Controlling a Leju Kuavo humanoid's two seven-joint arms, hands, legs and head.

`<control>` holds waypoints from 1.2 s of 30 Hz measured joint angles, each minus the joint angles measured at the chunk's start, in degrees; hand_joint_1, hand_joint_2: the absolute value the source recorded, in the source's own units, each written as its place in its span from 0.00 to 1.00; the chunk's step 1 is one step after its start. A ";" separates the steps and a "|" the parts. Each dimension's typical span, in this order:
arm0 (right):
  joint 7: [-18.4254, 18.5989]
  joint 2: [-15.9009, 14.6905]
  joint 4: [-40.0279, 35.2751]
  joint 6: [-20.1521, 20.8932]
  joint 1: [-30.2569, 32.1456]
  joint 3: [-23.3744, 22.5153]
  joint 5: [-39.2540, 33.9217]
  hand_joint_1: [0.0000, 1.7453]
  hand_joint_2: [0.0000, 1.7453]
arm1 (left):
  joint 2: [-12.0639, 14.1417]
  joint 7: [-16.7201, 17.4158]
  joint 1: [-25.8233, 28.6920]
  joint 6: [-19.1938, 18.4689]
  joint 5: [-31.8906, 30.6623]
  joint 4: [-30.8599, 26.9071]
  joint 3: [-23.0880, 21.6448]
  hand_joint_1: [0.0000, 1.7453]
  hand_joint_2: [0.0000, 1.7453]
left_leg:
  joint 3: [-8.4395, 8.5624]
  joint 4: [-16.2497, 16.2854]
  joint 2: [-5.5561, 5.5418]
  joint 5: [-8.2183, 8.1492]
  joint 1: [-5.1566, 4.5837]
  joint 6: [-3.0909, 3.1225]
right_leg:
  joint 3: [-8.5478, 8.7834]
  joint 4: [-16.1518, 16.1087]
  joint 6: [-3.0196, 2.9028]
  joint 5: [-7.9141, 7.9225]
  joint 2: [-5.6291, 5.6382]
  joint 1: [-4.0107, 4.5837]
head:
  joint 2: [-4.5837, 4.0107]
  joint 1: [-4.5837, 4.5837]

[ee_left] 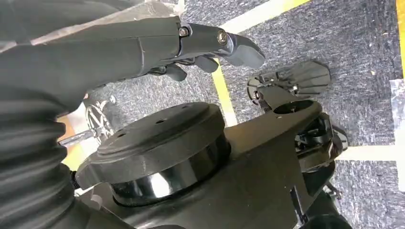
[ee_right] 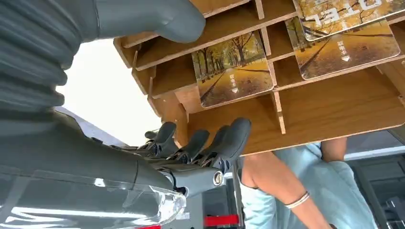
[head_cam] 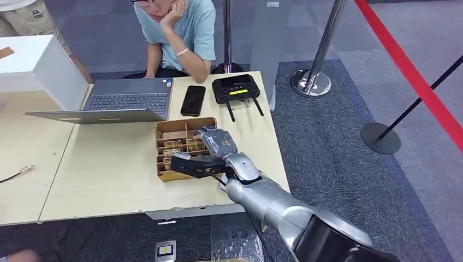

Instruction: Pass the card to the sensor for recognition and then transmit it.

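Where the table (head_cam: 109, 185) ends, the right hand (head_cam: 210, 150) overhangs the card tray (head_cam: 172, 136).

head view looks down at the table (head_cam: 109, 180); right wrist view closes on its wooden tray (ee_right: 325, 109).

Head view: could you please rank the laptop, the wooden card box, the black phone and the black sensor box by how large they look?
1. laptop
2. wooden card box
3. black sensor box
4. black phone

All lie at similar distances on the table, so nearness hardly skews this.
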 joint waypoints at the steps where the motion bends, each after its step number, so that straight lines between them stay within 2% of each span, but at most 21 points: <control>1: 0.00 0.00 0.00 0.00 0.01 -0.02 -0.02 0.31 1.00 | 0.00 0.00 0.00 0.00 0.02 0.00 0.00 0.00 1.00 | 0.00 0.00 0.00 0.00 0.00 0.00 | 0.00 0.00 0.00 0.00 0.00 0.00 | 0.00 0.00; 5: -0.11 0.00 0.00 0.00 0.05 -0.11 -0.07 0.29 1.00 | -0.07 0.00 0.00 0.00 0.02 0.00 0.00 0.00 1.00 | -0.01 0.00 0.00 0.00 0.00 0.00 | 0.00 0.00 0.00 0.00 0.00 0.00 | 0.00 0.00; 8: -0.57 0.02 -0.02 -0.04 0.25 -0.15 -0.28 0.33 1.00 | -0.09 0.00 0.00 0.00 0.04 0.00 0.00 0.00 1.00 | -0.01 0.00 0.00 0.00 0.00 0.00 | 0.00 0.00 0.00 0.00 0.00 0.00 | 0.00 0.00; 9: -0.66 0.04 -0.02 -0.04 0.31 -0.15 -0.35 0.39 1.00 | -0.09 0.00 0.00 0.00 0.04 0.00 -0.02 0.00 1.00 | 0.00 0.00 0.00 0.00 0.00 0.00 | 0.00 0.00 0.00 0.00 0.00 0.00 | 0.00 0.00; 10: -0.70 0.11 -0.02 -0.15 0.35 -0.15 -0.44 0.71 1.00 | -0.11 0.00 0.00 0.00 0.04 0.00 0.00 0.00 1.00 | -0.01 0.00 0.00 0.00 0.00 0.00 | 0.00 0.00 0.00 0.00 0.00 0.00 | 0.00 0.00; 11: -0.72 0.18 -0.02 -0.26 0.37 -0.17 -0.48 0.74 1.00 | -0.13 0.00 0.00 0.00 0.04 0.00 0.00 0.00 1.00 | -0.01 0.00 0.00 0.00 0.00 0.00 | 0.00 0.00 0.00 0.00 0.00 0.00 | 0.00 0.00; 13: -0.74 0.26 -0.02 -0.26 0.40 -0.20 -0.59 0.72 1.00 | -0.15 0.00 0.00 0.00 0.04 0.00 0.00 0.00 1.00 | -0.01 0.00 0.00 0.00 0.00 0.00 | 0.00 0.00 0.00 0.00 0.00 0.00 | 0.00 0.00; 16: -0.85 0.35 -0.02 -0.20 0.44 -0.31 -0.70 0.64 1.00 | -0.20 -0.07 0.00 0.02 0.07 0.00 0.00 0.00 1.00 | -0.01 0.00 0.00 0.00 0.00 0.00 | -0.01 0.00 0.00 0.00 0.00 0.00 | 0.00 0.00; 27: -0.87 0.33 -0.04 -0.20 0.49 -0.39 -0.68 0.63 1.00 | -0.39 -0.20 0.00 0.04 0.15 0.00 0.00 0.00 1.00 | -0.01 0.00 0.00 0.00 0.00 0.00 | -0.01 0.00 0.00 0.00 0.00 0.00 | 0.00 0.00; 32: -0.76 0.31 -0.04 -0.20 0.49 -0.39 -0.68 0.59 1.00 | -0.39 -0.22 0.00 0.13 0.20 0.00 -0.02 0.00 1.00 | -0.02 -0.01 0.00 0.00 0.00 0.00 | -0.01 0.00 0.00 0.00 0.00 0.00 | 0.00 0.00; 33: -0.72 0.31 -0.04 -0.20 0.49 -0.39 -0.68 0.60 1.00 | -0.42 -0.22 0.00 0.13 0.20 0.00 -0.02 0.00 1.00 | -0.03 -0.01 0.00 0.00 0.00 0.00 | -0.02 0.00 0.00 -0.01 0.00 0.00 | 0.00 0.00; 36: -0.70 0.20 -0.04 -0.17 0.48 -0.39 -0.68 0.77 1.00 | -0.46 -0.22 -0.01 0.13 0.20 0.02 -0.15 0.00 1.00 | -0.08 -0.01 0.00 0.00 0.00 0.00 | -0.07 0.00 0.00 -0.01 0.00 0.00 | 0.00 0.00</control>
